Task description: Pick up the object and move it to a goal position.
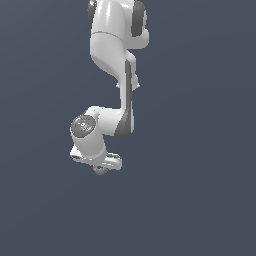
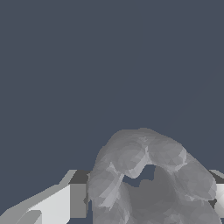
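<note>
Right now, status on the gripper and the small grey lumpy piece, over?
White gripper closed on the lumpy grey ball-like piece. Piece sits between the fingers. Plain dark floor around, nothing in the way.

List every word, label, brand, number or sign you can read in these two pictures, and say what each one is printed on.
None: no writing shows in either view.
The white arm, the gripper and the grey lumpy object between its fingers are all plain, with no letters, numbers or logos. The dark blue-grey background is bare too.
</note>
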`<state>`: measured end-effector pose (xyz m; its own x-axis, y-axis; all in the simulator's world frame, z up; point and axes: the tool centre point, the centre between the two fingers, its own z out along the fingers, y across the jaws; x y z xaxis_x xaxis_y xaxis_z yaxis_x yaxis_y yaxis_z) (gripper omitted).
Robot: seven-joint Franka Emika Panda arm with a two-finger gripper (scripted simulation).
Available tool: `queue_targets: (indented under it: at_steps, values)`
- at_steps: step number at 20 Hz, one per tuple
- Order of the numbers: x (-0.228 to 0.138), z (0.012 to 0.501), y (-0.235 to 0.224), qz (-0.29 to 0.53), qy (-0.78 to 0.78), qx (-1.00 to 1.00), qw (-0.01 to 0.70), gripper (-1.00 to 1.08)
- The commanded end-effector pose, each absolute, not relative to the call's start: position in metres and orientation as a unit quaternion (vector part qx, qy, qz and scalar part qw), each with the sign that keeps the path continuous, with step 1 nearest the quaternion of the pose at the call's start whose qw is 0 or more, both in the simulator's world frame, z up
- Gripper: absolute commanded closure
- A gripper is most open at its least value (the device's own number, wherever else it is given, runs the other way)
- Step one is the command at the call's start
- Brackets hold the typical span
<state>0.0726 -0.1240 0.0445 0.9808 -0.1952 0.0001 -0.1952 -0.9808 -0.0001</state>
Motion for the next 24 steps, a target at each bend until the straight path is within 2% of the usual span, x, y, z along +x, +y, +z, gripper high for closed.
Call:
queue_targets:
  at_steps: [1,12,24]
  values:
    - [0.084,0.045,-0.129,0.0,0.098,-0.995,0.0,1.08]
    - [0.122,0.046,-0.148,0.0,0.098,-0.995,0.0,1.08]
    - [0.137,0.046,-0.154,0.0,0.098,-0.995,0.0,1.08]
